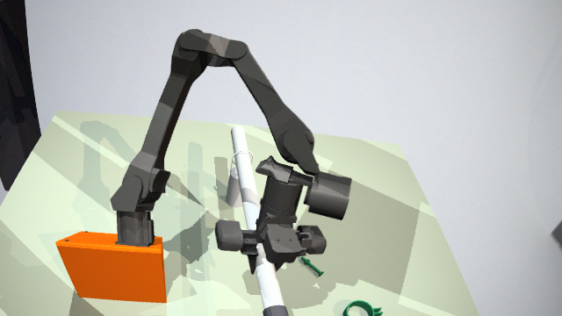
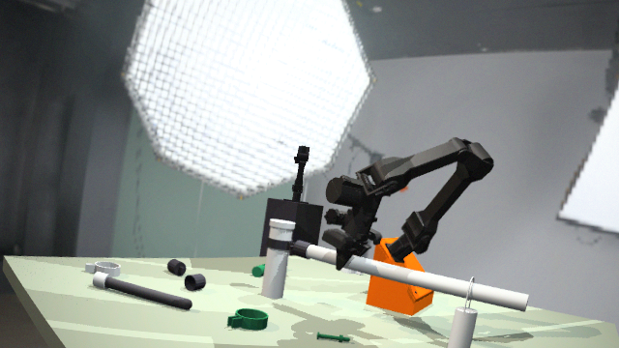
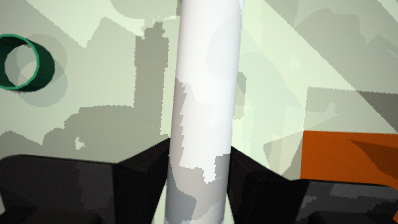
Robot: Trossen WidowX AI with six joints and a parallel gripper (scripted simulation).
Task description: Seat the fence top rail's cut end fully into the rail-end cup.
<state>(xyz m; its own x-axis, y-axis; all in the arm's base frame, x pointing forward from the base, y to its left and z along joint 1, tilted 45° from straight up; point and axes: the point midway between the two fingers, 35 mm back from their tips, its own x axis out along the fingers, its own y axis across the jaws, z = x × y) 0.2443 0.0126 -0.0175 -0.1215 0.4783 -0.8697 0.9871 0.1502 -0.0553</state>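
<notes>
at the bottom edge of the top view the rail (image 1: 252, 206) and a green clamp ring (image 1: 361, 308) are cut off. in the wrist view the fingertips run off the lower edge.

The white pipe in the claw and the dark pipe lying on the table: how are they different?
The white pipe is held up off the table, clamped in the gripper; the dark pipe lies flat on the table, untouched. The white pipe passes through a wire loop on a short post; the dark pipe passes through nothing. The white pipe looks longer and thicker. Both are straight round tubes with an end piece of another shade.
</notes>
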